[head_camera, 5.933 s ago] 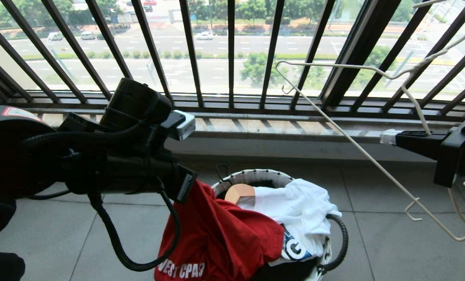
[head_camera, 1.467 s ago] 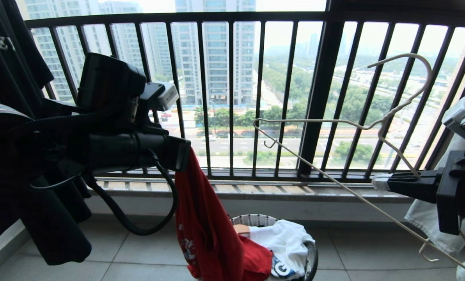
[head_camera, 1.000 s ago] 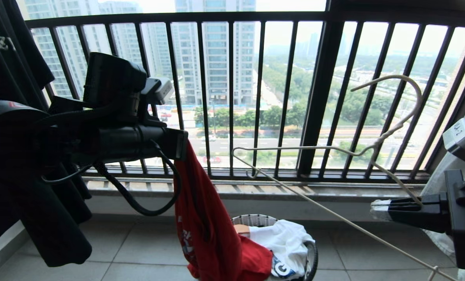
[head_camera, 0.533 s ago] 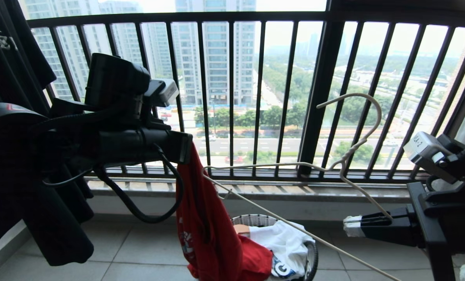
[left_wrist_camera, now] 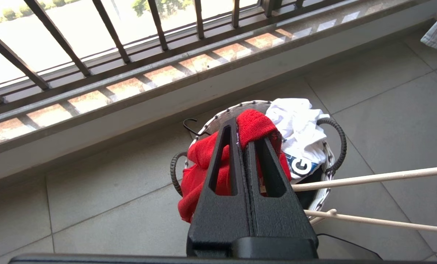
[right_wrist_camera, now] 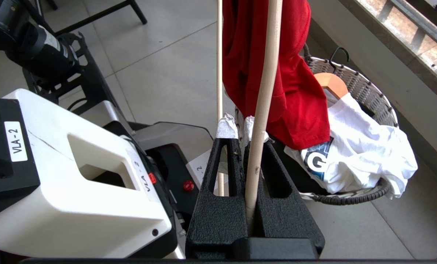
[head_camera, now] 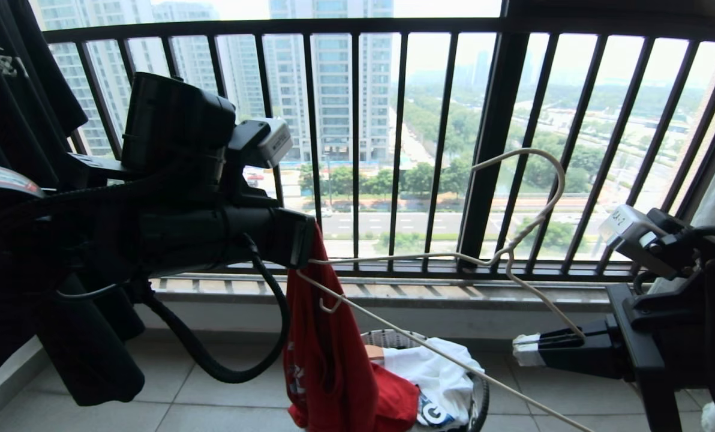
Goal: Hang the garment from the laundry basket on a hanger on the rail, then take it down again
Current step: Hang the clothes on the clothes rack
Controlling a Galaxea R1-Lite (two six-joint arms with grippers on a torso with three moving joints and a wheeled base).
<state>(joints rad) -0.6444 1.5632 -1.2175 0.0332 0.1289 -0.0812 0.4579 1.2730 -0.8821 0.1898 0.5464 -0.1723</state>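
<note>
Threading hanger (head_camera: 453, 258) end into shirt (head_camera: 327, 360) | left fingers (left_wrist_camera: 245, 146) pinch shirt, dangling over basket (head_camera: 483, 396) | right fingers (right_wrist_camera: 240, 126) pinch hanger shoulder | risk: tip snags outside the fabric, thin wire twists in grip, or small pinch slips.

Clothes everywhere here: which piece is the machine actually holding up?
The red T-shirt, pinched by the left gripper and hanging into the laundry basket. The white shirt just lies in the basket; the black garment hangs apart at the left.
</note>
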